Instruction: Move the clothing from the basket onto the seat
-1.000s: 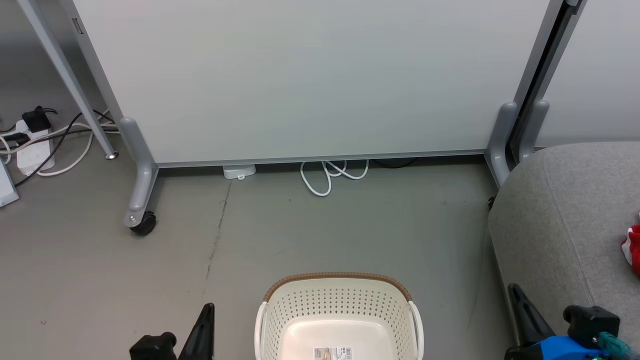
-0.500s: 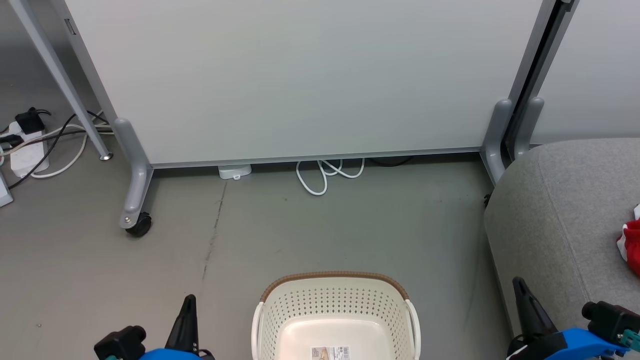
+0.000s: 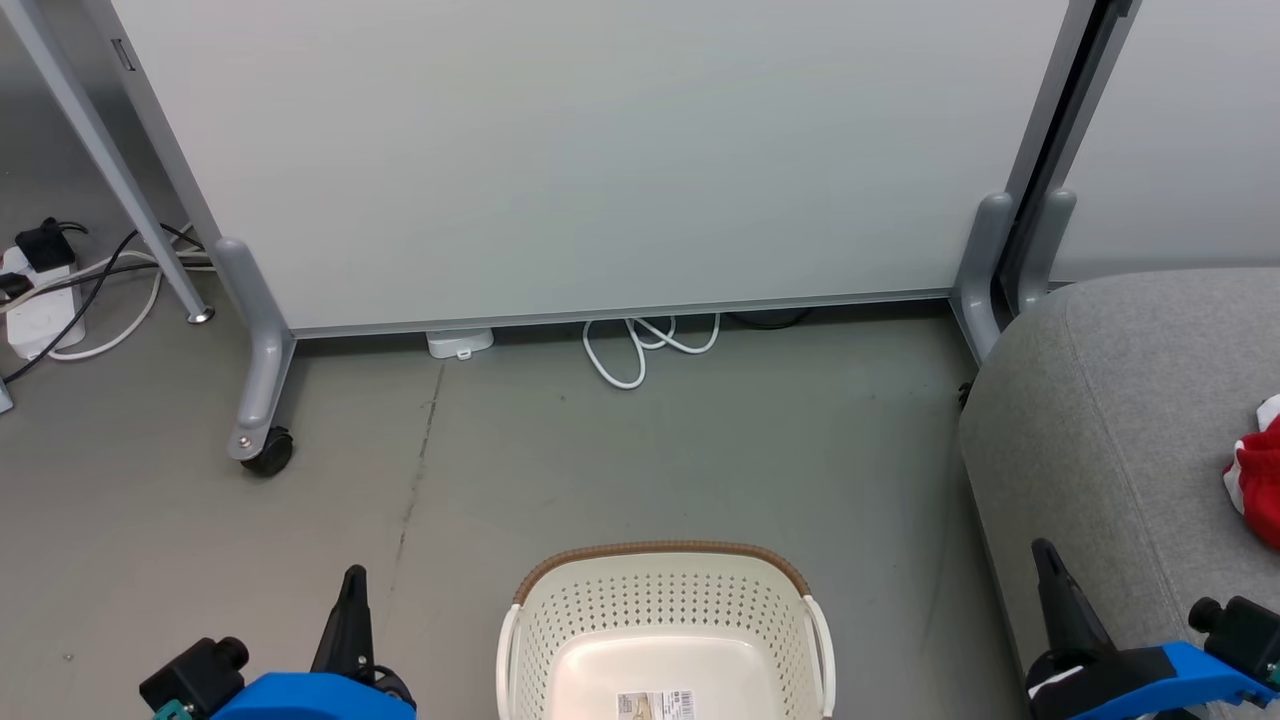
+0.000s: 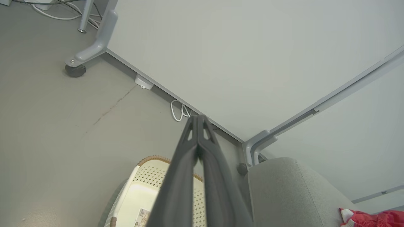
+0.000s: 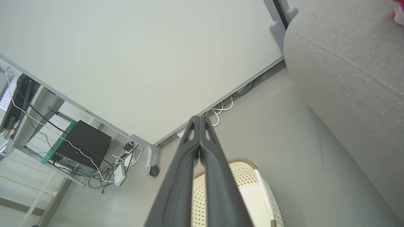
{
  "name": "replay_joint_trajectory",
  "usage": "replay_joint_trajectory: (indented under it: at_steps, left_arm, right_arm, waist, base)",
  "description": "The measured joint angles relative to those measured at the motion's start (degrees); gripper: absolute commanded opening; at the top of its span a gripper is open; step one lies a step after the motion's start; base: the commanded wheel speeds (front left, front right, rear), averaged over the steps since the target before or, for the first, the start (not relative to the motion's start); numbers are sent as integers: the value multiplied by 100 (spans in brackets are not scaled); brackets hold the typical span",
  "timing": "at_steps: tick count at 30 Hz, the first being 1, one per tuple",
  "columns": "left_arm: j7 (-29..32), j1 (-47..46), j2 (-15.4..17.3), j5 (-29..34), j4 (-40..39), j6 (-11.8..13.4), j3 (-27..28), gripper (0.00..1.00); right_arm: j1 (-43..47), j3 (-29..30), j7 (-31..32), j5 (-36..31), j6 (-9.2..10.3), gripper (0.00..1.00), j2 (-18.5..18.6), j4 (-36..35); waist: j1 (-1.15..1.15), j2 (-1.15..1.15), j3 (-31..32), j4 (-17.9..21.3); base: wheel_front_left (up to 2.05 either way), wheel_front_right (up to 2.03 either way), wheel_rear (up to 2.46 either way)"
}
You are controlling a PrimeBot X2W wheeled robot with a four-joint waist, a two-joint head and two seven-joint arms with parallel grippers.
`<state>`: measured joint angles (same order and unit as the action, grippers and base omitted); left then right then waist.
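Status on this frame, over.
Shut and empty: left gripper, right gripper. Visible floor of basket bare; clothing on seat. Loose cable by panel, off the path.

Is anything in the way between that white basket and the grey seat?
Nothing visible does: plain floor runs between the basket and the seat. The cable loop lies farther back, by the partition.

I count one basket [image 3: 660,551] with one label [image 3: 655,703] inside it. There is one seat [image 3: 1100,420], and one red bundle of clothing [image 3: 1255,480]; how many garments it holds I cannot tell. Two grippers: the left gripper [image 4: 197,118] and the right gripper [image 5: 198,118]. Two white panels [image 3: 600,150], two casters [image 3: 268,452], one looped cable [image 3: 640,350], one power strip [image 3: 30,312].
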<state>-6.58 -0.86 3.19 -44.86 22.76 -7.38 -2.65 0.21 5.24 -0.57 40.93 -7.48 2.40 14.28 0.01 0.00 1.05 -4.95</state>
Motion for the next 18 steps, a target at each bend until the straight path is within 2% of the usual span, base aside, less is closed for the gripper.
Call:
replay_joint_trajectory:
  at_steps: [18]
  left_arm:
    - [348, -144, -4, -1248, -234, 0, 224, 0]
  right_arm:
    - [-130, 35, 186, 1343, 0, 0, 3, -5]
  waist:
    - [0, 0, -24, 96]
  base:
    - [0, 0, 0]
